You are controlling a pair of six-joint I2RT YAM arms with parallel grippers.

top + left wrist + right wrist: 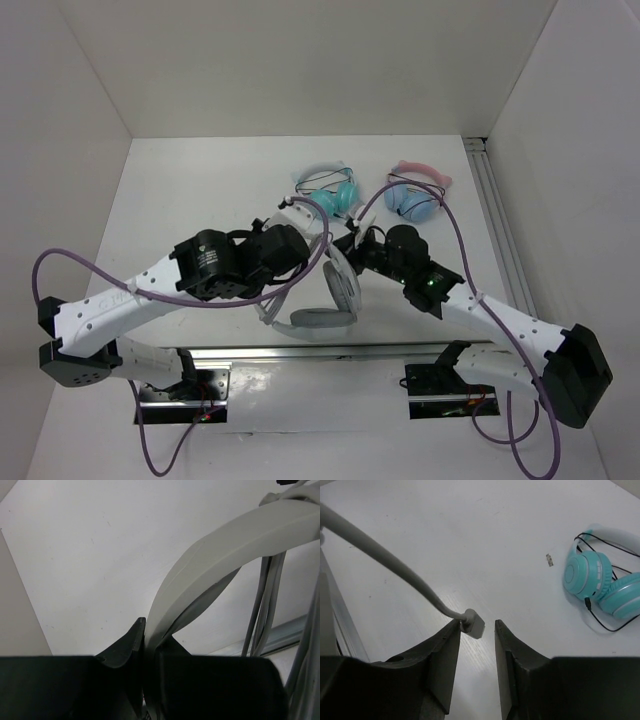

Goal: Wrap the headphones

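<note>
headphones [322, 318]: held over the middle of the tabletop [180, 190], between the 2 arms | left hand [150, 635]: clamped on the stiff headband [225, 540] | right hand [477, 625]: parted, plug [472, 622] loose against 1 finger | cable [395, 562]: likely light, limp, slippery; grip near plug

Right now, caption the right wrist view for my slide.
Right claw open, the headphones' grey cable plug between its fingers; teal pair lies on the white table beyond.
</note>
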